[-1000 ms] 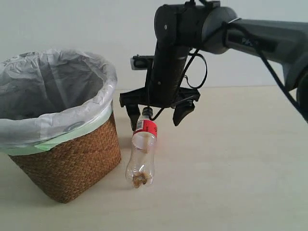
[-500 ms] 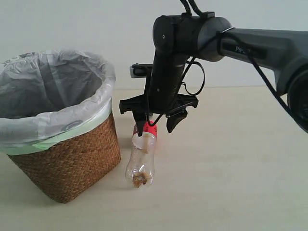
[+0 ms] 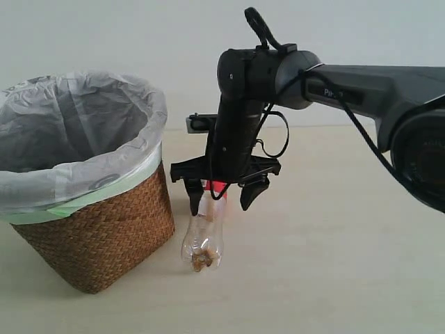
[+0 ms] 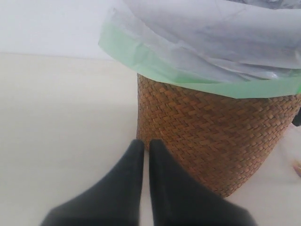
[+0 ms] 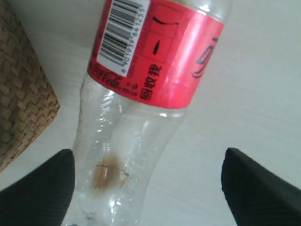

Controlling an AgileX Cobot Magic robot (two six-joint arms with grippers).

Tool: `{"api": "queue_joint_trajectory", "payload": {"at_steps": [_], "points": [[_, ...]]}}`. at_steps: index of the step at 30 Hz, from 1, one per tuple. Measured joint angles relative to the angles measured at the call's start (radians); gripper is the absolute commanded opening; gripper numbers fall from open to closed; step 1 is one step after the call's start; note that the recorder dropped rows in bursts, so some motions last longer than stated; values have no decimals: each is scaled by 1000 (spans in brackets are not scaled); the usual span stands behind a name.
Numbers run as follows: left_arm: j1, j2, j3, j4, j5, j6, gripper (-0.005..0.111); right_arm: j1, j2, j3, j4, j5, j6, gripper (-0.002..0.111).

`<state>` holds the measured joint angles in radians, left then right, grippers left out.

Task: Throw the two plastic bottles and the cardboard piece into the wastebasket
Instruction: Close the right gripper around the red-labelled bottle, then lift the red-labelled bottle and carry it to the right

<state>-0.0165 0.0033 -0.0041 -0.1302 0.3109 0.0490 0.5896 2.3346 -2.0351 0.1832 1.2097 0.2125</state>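
Observation:
A clear bottle (image 3: 202, 240) with a red label and brown residue lies on the table beside the wastebasket (image 3: 97, 229), a brown wicker basket lined with a white bag. My right gripper (image 3: 221, 200) hangs open right over the bottle's upper part, one finger on each side. In the right wrist view the bottle (image 5: 136, 94) fills the space between the spread fingertips (image 5: 42, 183); it is not gripped. My left gripper (image 4: 143, 146) is shut, raised beside the basket, holding nothing. The green-capped bottle and the cardboard piece are out of view.
The basket's bag rim (image 3: 83, 167) with its pale green edge stands higher than the bottle. The beige table (image 3: 334, 264) spreads to the right of the bottle. A pale wall stands behind.
My right gripper has come down over the bottle's neck and label, staying open. The bottle and basket have not moved.

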Motion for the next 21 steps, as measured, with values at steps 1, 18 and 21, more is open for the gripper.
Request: {"api": "queue_joint_trajectory", "payload": {"at_steps": [1, 18, 21], "points": [[0, 0, 0, 0, 0, 0, 4, 0, 0, 0, 3, -2, 0, 75], [0, 0, 0, 0, 0, 0, 4, 0, 76, 0, 31, -54, -23, 56], [0, 0, 0, 0, 0, 0, 4, 0, 76, 0, 27, -54, -34, 34]]}}
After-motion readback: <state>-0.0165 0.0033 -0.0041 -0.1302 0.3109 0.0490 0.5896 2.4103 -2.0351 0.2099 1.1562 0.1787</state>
